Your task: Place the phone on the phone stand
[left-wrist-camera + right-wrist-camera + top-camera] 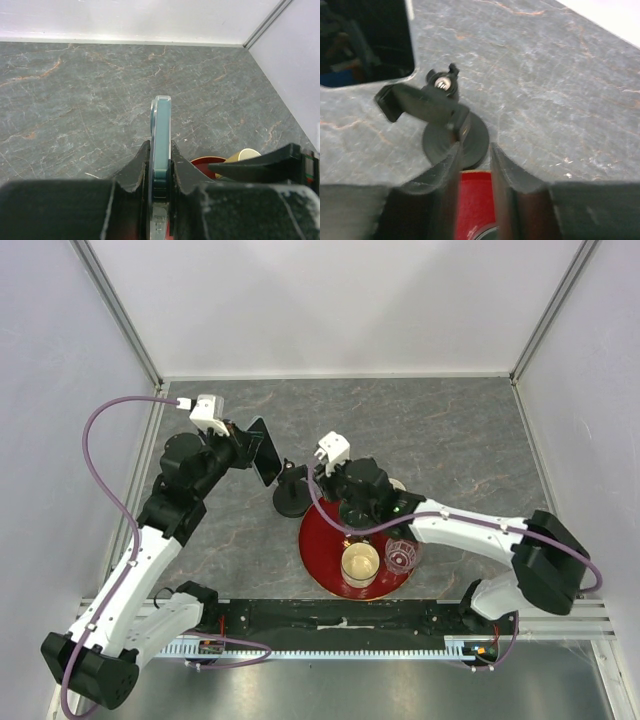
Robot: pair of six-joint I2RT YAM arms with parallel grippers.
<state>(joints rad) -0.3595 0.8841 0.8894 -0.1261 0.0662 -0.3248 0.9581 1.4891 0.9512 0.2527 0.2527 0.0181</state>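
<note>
Phone (265,452) hangs in the air, raised off the table (450,440), clamped by its upper end between the jaws of the left gripper (245,445). It stands tilted on edge, its glossy screen facing the phone stand (291,500), which is just beside it to the right. In the left wrist view the phone (161,135) shows only its thin teal edge, with the 2 black fingers (136,172) pressed against its flat faces.

It is probably light and stiff. The glass faces look slippery, so the hold across the 2 faces near one short end seems sensible, since it leaves the rest of the body free to enter the cradle. A knock against the clamp could mark the screen, and a loose grip could let the phone slide.

The stand rests on its round base on the table, cradle on top, touching or nearly touching the rim of a red plate (322,555). The right gripper (308,476) is right at the stand. In its own wrist view its jaws (476,172) stand narrowly apart with nothing between them, and the left finger is close to the post; whether it touches cannot be told.

On the plate are a tan cup (360,562) and a clear glass (401,556).
</note>
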